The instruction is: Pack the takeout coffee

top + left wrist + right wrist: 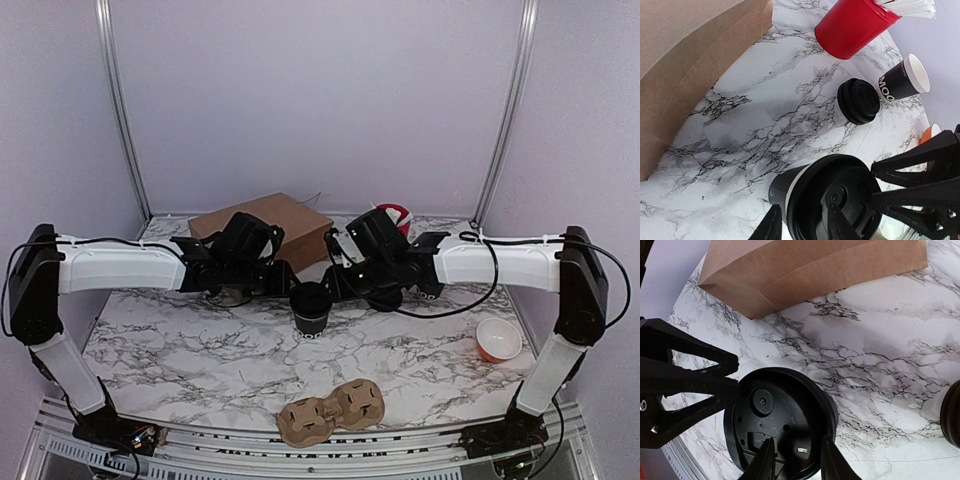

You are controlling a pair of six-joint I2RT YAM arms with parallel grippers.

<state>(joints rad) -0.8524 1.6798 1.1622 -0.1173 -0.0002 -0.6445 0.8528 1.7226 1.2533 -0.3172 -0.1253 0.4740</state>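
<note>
On table (pixel 200 350) centre: takeout coffee (pixel 311 308) upright, lid (pixel 780 420) on. At its rim, left gripper (pixel 805 225) and right gripper (pixel 797 460) both narrow; whether clamped, I cannot tell. Judge it light, wall crushable, lid slick: I'd grip mid-wall, gently

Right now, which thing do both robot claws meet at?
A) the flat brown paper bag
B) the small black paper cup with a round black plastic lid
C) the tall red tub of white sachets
B: the left gripper and the right gripper both have their fingers over the lidded small black paper cup at mid-table.
</note>
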